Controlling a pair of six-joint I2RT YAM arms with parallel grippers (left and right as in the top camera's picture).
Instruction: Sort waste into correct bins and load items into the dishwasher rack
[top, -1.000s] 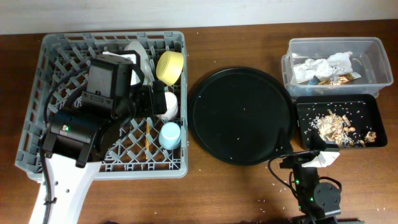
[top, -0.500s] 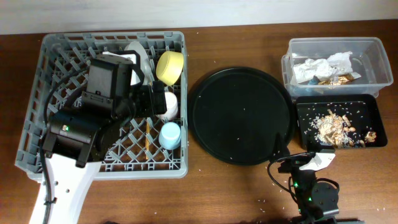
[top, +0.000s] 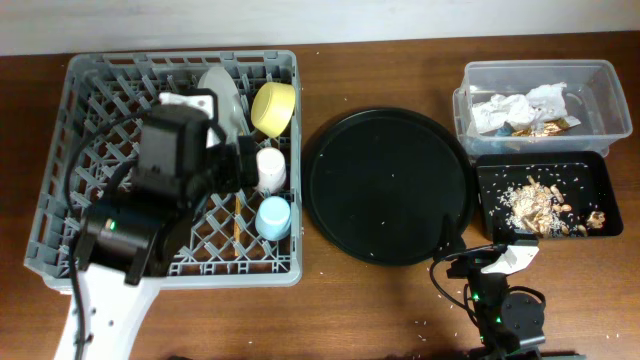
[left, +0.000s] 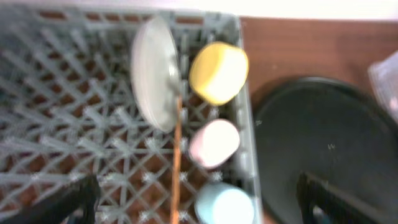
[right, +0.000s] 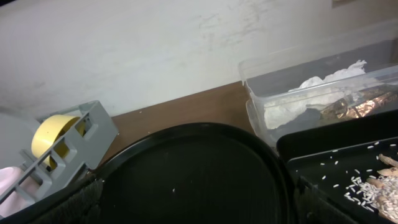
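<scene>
Chopsticks (left: 176, 155) lie flat in rack (top: 60, 200), just left of pink cup (left: 213, 143); long axis runs from rack's far side to near side, far tips at plate (left: 152, 74). Left gripper (left: 196, 180) over rack, jaws wide, empty. Right gripper (right: 196, 193) well right of rack, jaws wide, empty.

Lab bench staged as a kitchen: brown wooden tabletop (top: 380, 62) against plain white wall (right: 124, 50), grey pegged plastic dish rack (top: 180, 58) at left edge.

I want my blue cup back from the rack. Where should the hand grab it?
Probably from straight above, pinching the light-blue cup across its round wall. It stands on end in the dishwasher rack, showing a circle to the overhead camera, and pegs crowd its sides.
</scene>
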